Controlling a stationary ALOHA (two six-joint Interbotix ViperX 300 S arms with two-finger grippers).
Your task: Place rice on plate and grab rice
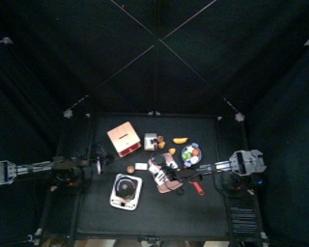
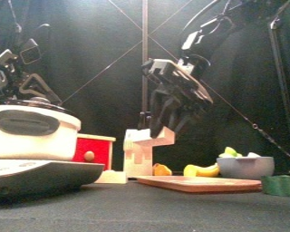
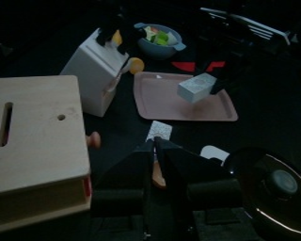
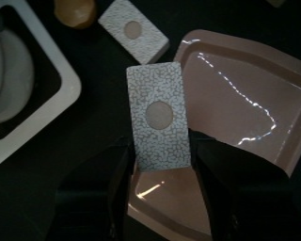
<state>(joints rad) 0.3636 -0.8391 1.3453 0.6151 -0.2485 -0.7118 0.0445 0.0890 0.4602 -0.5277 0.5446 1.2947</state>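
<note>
The left pincer [image 3: 157, 158] has its jaws closed together, empty, above the dark desk [image 3: 65, 28]. Beside it stands a pale wooden box [image 3: 34, 141]. Beyond its tips lies a pink tray [image 3: 172, 102] beneath a white block [image 3: 198, 88] held by the right pincer. A white-labelled packet [image 3: 161, 131] lies just ahead.

The black table [image 1: 99, 217] carries a white lidded pot on a hob near its front edge. A wooden box with a red face [image 1: 123, 136] rests behind the pot. A pink tray [image 3: 184, 99] lies flat toward the middle. A white knife block [image 3: 98, 59] stands beside the tray. A small bowl of mixed items [image 2: 245, 164] sits behind the tray. A flat speckled packet [image 4: 131, 29] lies between tray and pot.
</note>
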